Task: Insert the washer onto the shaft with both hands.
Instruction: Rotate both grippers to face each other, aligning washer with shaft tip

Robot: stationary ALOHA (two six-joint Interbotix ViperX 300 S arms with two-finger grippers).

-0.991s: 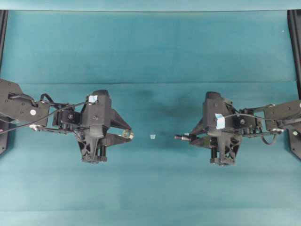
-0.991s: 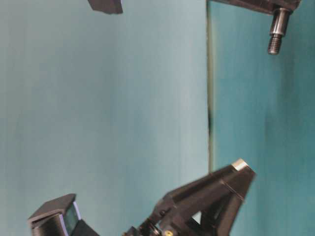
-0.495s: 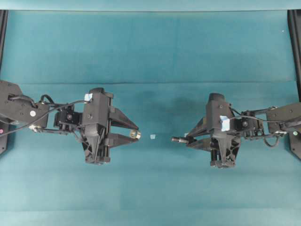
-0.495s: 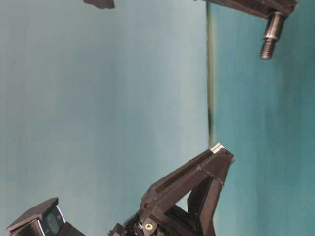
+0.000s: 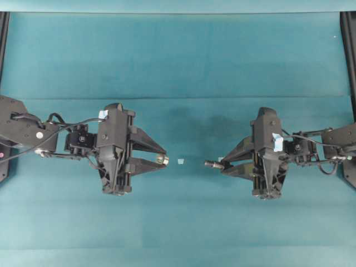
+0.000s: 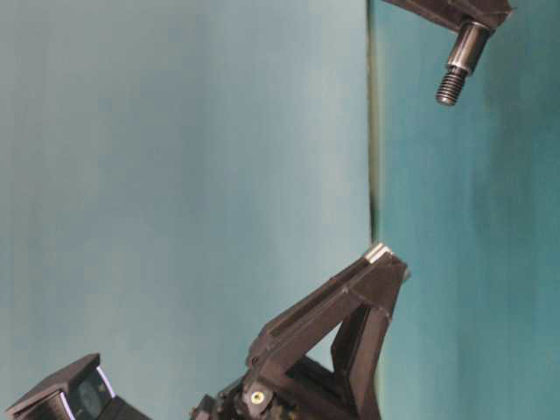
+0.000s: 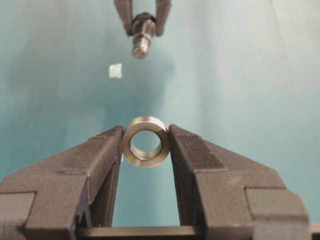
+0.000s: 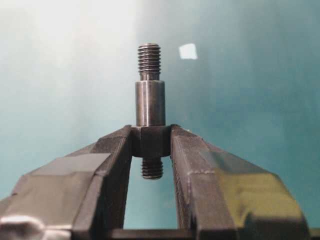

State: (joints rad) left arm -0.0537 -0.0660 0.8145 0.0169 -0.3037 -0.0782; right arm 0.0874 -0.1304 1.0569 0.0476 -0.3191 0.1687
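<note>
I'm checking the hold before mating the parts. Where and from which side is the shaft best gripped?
By its thicker collar, as the right gripper does now: fingers on opposite sides, coming from behind. That leaves the smooth step and threaded tip of the shaft projecting free towards the washer.

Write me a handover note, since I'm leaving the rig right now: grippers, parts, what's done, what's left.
Left gripper: shut on the small silver-grey metal ring washer, bore facing the other arm.
Right gripper: shut on the dark grey stepped metal shaft at its collar, threaded end pointing toward the washer.
Both parts are held above the teal table, apart, with a pale-blue tape square below the gap.
Done: both picked up, roughly facing.
Left: close the gap, thread shaft through washer.
</note>
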